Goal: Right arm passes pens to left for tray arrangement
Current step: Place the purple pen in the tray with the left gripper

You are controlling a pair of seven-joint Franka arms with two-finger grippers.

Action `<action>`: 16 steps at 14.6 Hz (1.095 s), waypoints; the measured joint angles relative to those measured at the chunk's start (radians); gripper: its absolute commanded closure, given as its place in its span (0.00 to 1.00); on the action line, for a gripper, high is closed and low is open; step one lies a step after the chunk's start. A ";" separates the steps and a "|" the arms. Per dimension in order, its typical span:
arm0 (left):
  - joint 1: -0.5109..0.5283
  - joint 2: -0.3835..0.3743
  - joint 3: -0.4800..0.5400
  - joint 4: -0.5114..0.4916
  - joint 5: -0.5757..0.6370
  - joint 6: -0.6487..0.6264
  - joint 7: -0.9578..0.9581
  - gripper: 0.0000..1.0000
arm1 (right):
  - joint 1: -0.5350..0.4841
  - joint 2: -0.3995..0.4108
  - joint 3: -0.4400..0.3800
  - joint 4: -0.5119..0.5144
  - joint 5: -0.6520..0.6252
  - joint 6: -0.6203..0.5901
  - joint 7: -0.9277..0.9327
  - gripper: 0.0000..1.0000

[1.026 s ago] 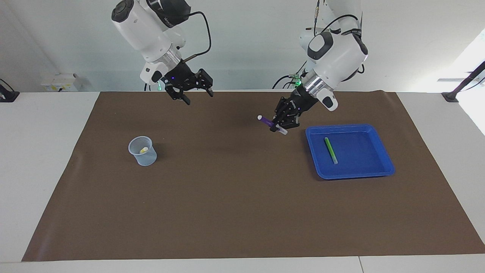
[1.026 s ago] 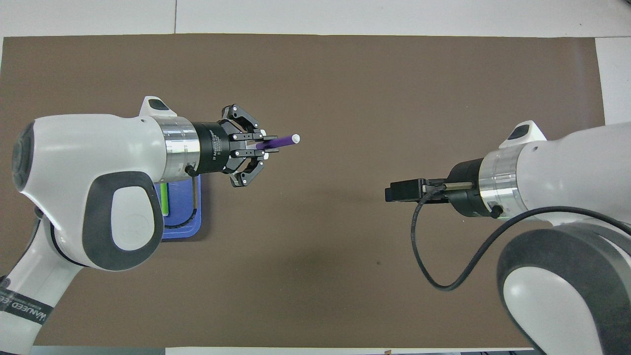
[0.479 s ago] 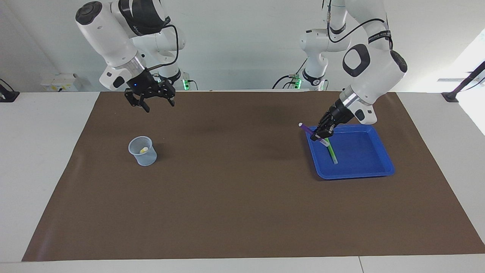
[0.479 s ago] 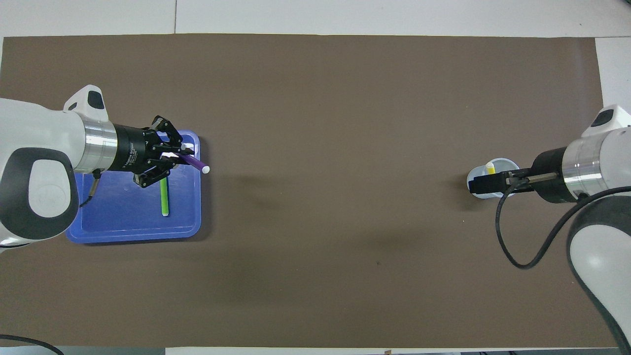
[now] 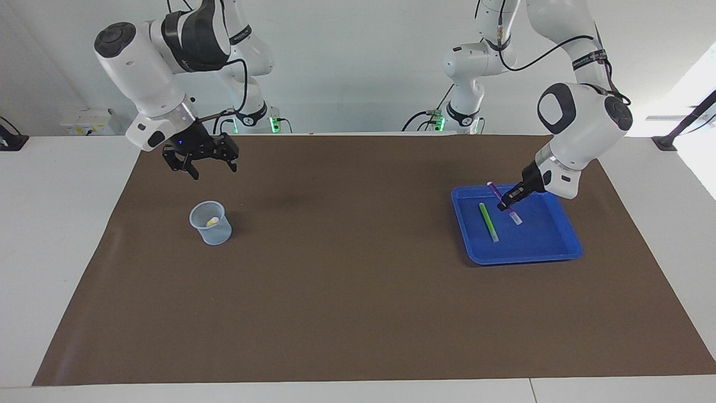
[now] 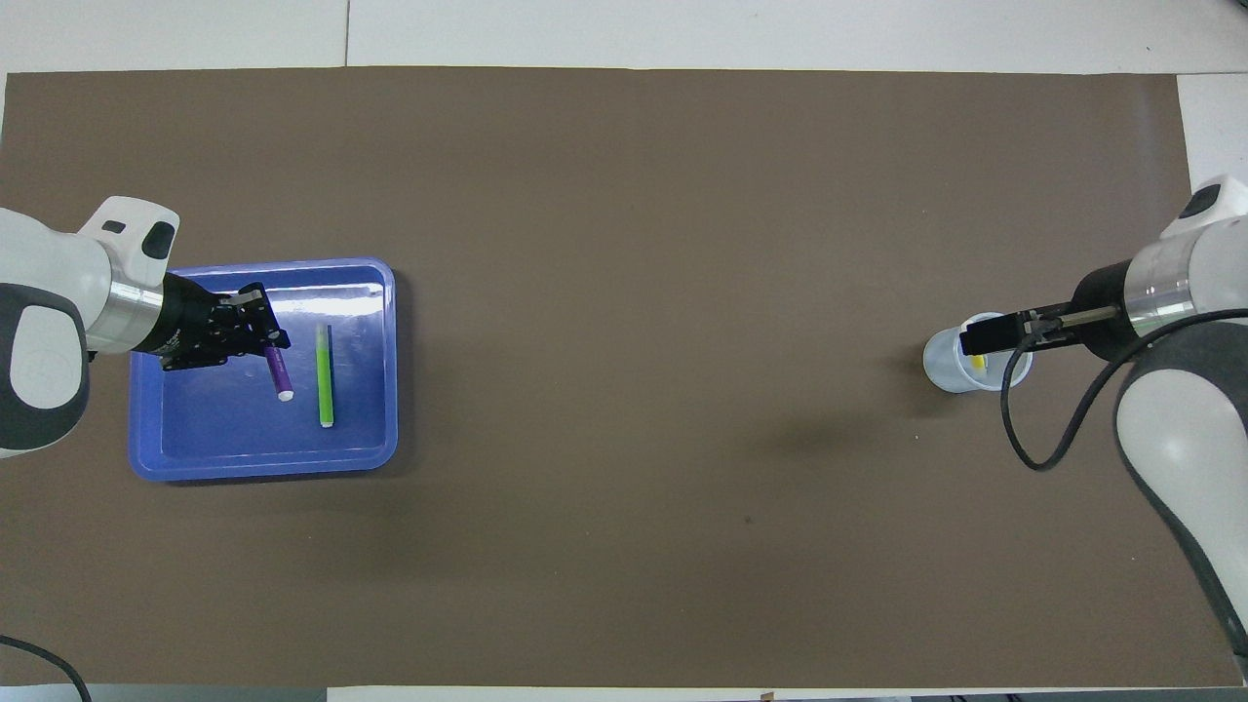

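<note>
Moved: both arms have swung out toward their own ends of the table since a moment ago, and the purple pen has gone from over the brown mat to over the tray.
Left gripper [image 5: 508, 204]: it hangs over the blue tray [image 5: 565, 246], pinched tight on the purple pen [image 5: 495, 193].
Purple pen: it is tilted in the claw, with its pale end well above the tray floor.
Green pen [image 5: 488, 221]: it lies flat in the tray, just beside the purple pen, toward the middle of the table.
Tray: it sits on the brown mat [image 5: 358, 291] at the left arm's end of the table.
Right gripper [image 5: 202, 165]: its claw is spread wide and holds nothing; it is up in the air by the cup.
Cup [image 5: 211, 224]: a small see-through cup stands on the mat at the right arm's end.
Yellow pen [image 5: 212, 221]: it is inside the cup.
</note>
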 measured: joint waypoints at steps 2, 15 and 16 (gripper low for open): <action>0.014 0.022 0.000 -0.005 0.068 0.000 0.143 1.00 | -0.024 0.083 -0.001 0.034 -0.009 0.050 -0.024 0.01; -0.006 0.060 -0.012 -0.083 0.248 0.129 0.266 1.00 | 0.023 0.142 0.009 -0.069 -0.169 0.170 -0.600 0.26; -0.003 0.060 -0.011 -0.085 0.248 0.138 0.266 1.00 | 0.023 0.139 0.009 -0.080 -0.175 0.191 -0.641 0.26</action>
